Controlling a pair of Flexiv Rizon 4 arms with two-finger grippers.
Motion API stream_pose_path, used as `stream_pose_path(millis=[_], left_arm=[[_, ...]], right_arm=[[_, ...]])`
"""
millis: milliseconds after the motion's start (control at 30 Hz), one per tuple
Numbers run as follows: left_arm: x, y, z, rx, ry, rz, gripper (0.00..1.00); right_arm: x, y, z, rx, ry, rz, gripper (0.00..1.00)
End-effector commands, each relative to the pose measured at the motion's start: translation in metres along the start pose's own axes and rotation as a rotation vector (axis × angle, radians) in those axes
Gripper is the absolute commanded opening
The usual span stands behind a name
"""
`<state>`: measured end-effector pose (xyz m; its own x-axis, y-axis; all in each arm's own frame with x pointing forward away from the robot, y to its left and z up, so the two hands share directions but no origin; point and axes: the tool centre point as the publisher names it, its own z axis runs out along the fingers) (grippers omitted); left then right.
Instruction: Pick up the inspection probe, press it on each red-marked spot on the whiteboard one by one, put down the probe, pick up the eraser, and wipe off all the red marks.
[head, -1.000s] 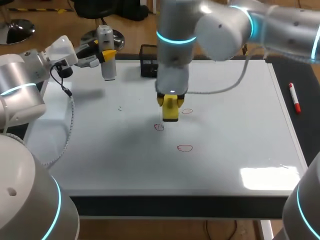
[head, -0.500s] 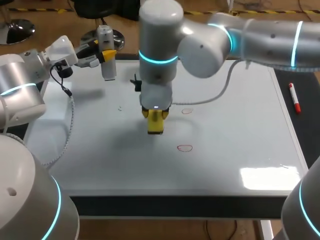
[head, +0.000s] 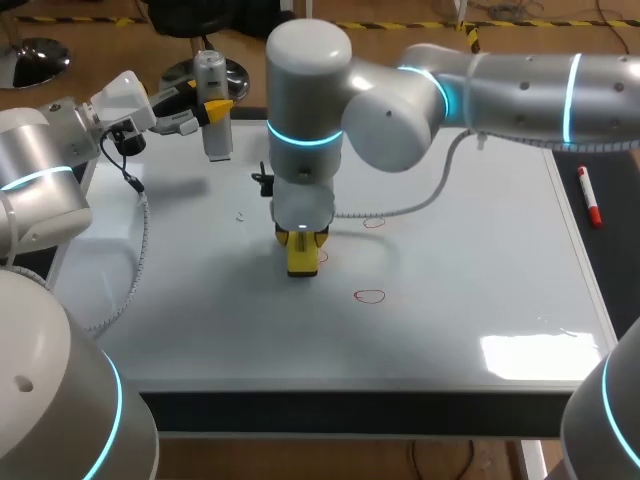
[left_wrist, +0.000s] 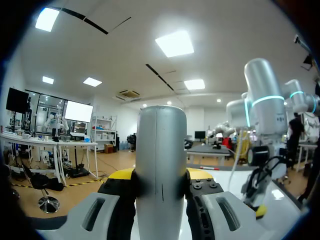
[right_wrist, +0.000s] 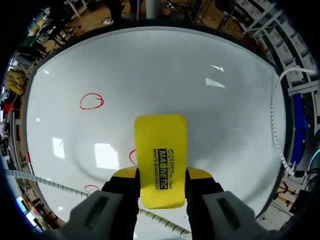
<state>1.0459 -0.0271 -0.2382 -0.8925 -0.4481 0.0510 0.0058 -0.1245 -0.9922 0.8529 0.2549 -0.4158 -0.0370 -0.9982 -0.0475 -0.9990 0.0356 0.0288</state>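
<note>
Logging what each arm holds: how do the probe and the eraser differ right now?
The probe is a grey cylinder; the eraser is a flat yellow block. The probe is held upright at the far left corner of the whiteboard, away from the red marks; the eraser points down at it among those marks. Both are clamped between an arm's jaws: probe left, eraser right.

**Operator:** Arm housing finish?

**Technician:** The left arm (head: 40, 190) and right arm (head: 400, 95) have smooth silver-grey cylindrical links. Each joint carries a glowing cyan ring (head: 305, 138).

**Operator:** Wrist end?

**Technician:** The fingers (right_wrist: 122, 187) have grey slotted bases, black mid-sections with small screws, and yellow tips. A white spiral-wrapped cable (right_wrist: 275, 117) runs off the right wrist.
</note>
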Motion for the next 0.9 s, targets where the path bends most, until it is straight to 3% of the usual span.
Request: stream_pose_path(millis=[33, 900], left_arm=[[0.000, -0.001, 0.001, 0.001, -0.003, 0.001, 0.00], [0.000, -0.001, 0.001, 0.001, -0.003, 0.001, 0.00]], right_arm=[[-0.002, -0.001, 0.004, -0.002, 0.002, -0.006, 0.00], [0.010, 0.000, 0.023, -0.034, 0.030, -0.002, 0.00]])
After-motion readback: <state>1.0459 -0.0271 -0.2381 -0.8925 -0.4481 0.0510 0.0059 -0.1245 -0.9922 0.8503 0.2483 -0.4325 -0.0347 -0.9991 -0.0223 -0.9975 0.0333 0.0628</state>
